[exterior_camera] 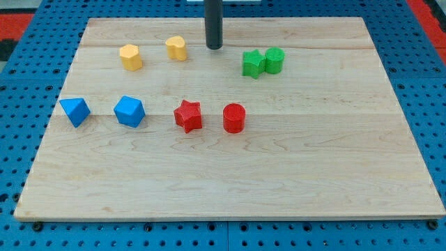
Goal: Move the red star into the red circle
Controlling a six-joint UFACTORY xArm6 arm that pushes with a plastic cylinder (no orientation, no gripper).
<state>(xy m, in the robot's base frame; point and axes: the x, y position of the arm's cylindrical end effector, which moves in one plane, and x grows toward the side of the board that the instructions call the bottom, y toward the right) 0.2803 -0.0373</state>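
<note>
The red star lies near the middle of the wooden board. The red circle, a short cylinder, stands just to the star's right with a small gap between them. My tip rests near the view's top, well above both red blocks, between the yellow blocks and the green blocks. It touches no block.
A yellow hexagon block and a second yellow block lie at the top left. A green star touches a green cylinder at the top right. A blue triangular block and a blue cube lie at the left.
</note>
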